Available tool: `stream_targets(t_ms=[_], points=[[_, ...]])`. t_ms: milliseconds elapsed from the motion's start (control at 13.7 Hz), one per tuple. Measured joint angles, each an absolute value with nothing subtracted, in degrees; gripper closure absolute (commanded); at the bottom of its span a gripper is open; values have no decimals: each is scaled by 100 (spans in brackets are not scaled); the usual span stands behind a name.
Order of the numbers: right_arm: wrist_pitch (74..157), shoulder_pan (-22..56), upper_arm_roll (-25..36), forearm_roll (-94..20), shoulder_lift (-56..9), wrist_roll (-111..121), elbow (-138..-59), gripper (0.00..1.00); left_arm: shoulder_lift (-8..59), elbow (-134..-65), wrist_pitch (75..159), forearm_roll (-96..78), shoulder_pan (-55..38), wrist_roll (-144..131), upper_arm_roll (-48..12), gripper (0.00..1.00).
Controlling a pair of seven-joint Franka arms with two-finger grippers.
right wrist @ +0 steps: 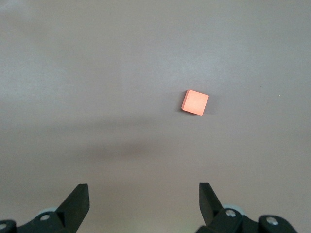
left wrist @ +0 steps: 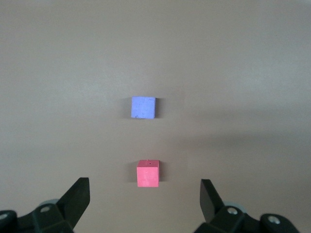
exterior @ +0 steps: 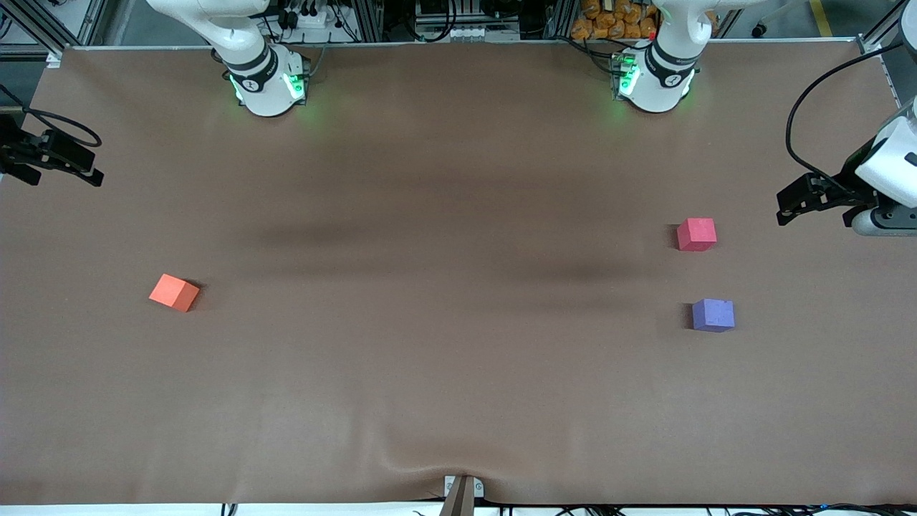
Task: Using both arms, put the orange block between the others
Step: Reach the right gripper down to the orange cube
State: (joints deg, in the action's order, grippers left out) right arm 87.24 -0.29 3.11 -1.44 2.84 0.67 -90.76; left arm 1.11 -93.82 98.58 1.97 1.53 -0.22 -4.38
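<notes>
Both white jointed arms wait pulled back at the counter's (exterior: 458, 215) ends. The left gripper (exterior: 795, 203) hangs over the edge near the pinkish-red cube, fingers (left wrist: 77, 196) spread and empty; the right gripper (exterior: 54, 161) likewise, fingers (right wrist: 77, 201) spread. Three small matte foam cubes lie on the brown counter: one orange block (exterior: 174, 292) toward the right arm's end, one pinkish-red cube (exterior: 696, 234), and one purple cube (exterior: 713, 315) nearer the front camera, well apart from the orange one.

Two large white jointed robot arms are seen, the right arm (exterior: 243, 50) and the left arm (exterior: 670, 54), each ringed by black joint bands and lit green at its rounded base. Black cables are trailed from the wrists. The black two-finger right gripper (right wrist: 143, 201) and left gripper (left wrist: 145, 198) are built of angular wedge-shaped fingers with silver screws.
</notes>
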Motion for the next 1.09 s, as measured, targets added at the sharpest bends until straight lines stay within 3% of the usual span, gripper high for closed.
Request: stream_targets(t_ms=[582,801,1092], points=[[8725,-36,359,-132,278,70,-9263,0,111,-9384,9857,197,153,-22,-438,0],[8990,-215,390,-121,241,69,-9751,0,111,-9389,9857,197,153,-22,-439,0],[10064,-702,438,-120,136,77,-10922,0,111,-9393,9857,197,152,-22,-439,0]])
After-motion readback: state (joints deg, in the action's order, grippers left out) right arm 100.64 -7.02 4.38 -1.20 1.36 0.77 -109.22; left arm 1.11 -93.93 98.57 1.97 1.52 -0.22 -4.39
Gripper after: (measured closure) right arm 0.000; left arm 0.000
